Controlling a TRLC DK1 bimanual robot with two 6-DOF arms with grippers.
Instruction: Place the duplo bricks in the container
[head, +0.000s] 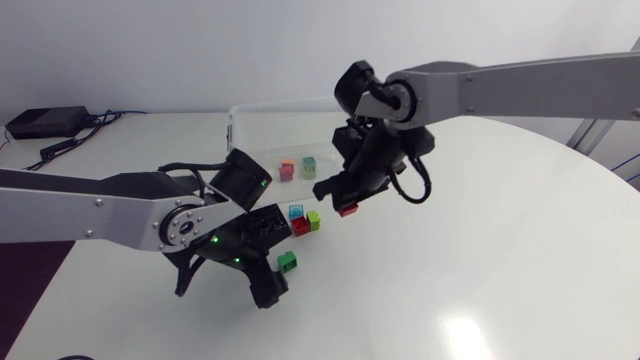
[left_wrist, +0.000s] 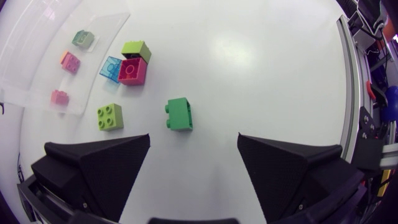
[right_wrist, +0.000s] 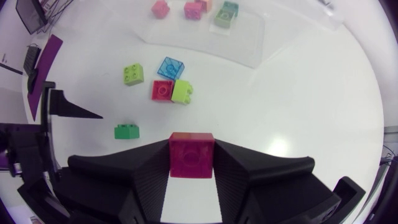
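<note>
Red duplo brick (right_wrist: 191, 155) clamped between the fingers of my right gripper (right_wrist: 191, 148), above the white table (head: 500, 250). Left gripper (left_wrist: 194, 135) jaws wide apart; green brick (left_wrist: 179, 114) lies just ahead. Clear container (head: 240, 125) at far side holds several bricks.

A white, glossy table (head: 530, 220) is seen, its edge curving at the right; a bright patch of reflected light (head: 462, 336) is caught on it now.

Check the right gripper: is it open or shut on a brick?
Shut on the red brick: the right gripper has both fingers pressing it from two sides.
</note>
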